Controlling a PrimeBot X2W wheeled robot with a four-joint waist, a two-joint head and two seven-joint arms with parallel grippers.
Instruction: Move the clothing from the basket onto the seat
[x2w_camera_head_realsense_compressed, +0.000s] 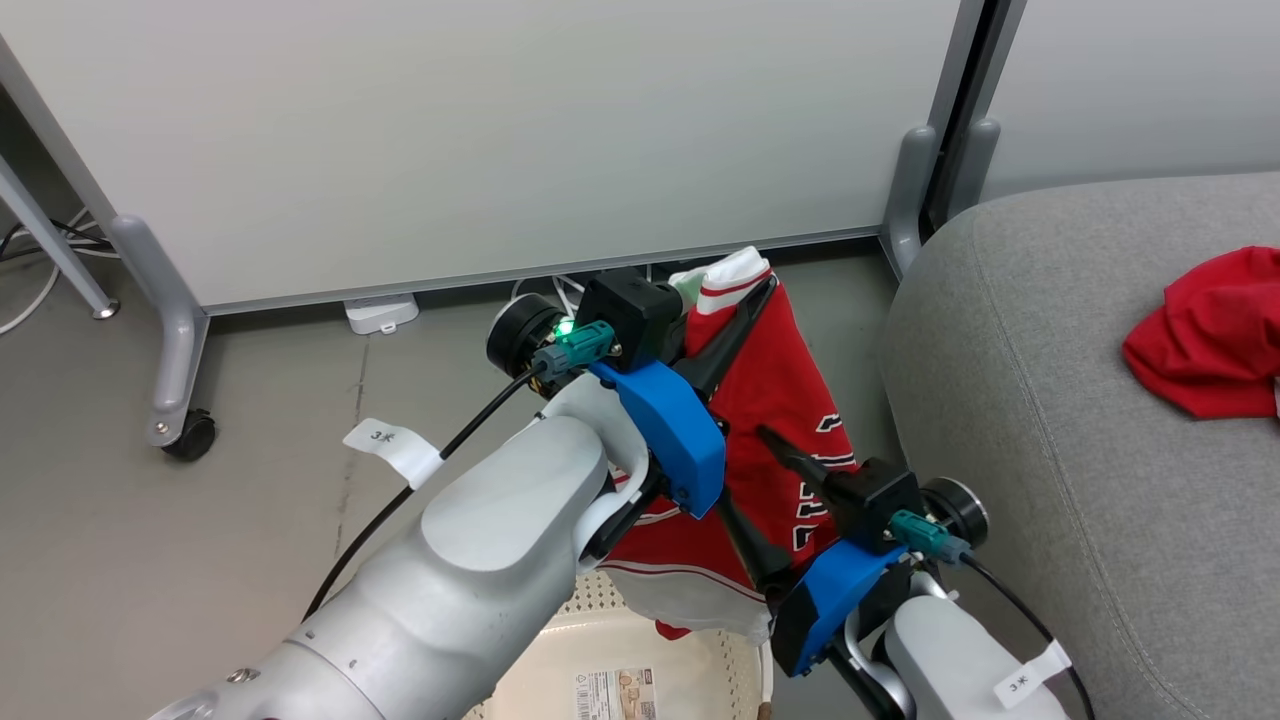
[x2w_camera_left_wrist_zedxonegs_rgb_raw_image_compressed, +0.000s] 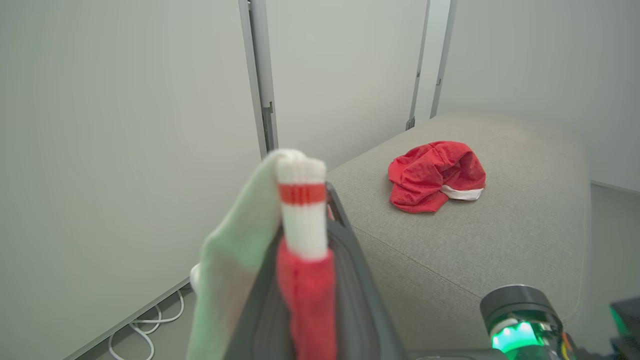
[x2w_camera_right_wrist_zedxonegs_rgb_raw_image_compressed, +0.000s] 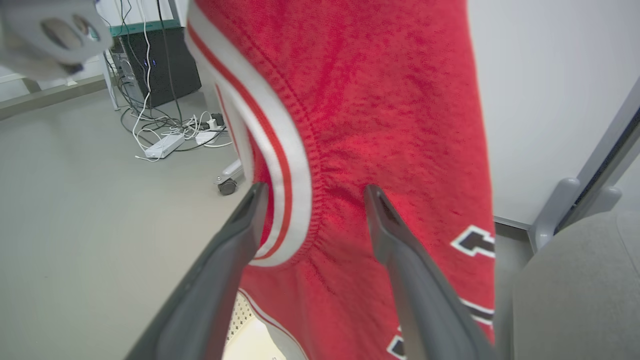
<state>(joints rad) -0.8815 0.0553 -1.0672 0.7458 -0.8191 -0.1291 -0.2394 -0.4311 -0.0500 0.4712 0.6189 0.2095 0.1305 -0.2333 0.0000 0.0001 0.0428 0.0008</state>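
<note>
Left jaws clamped on the striped garment (x2w_camera_head_realsense_compressed: 775, 400)
Right jaws gape wide, gripping nothing; its cloth hangs across their tips

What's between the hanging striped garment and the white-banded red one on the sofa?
Head view: a sliver of floor, then bare grey sofa cushion, between the striped garment and the white-banded red garment.

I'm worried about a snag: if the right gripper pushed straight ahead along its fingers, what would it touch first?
Most likely the hanging red garment: the right gripper points straight at it, jaws open, with fabric filling the gap between them. Depth is unclear.
</note>
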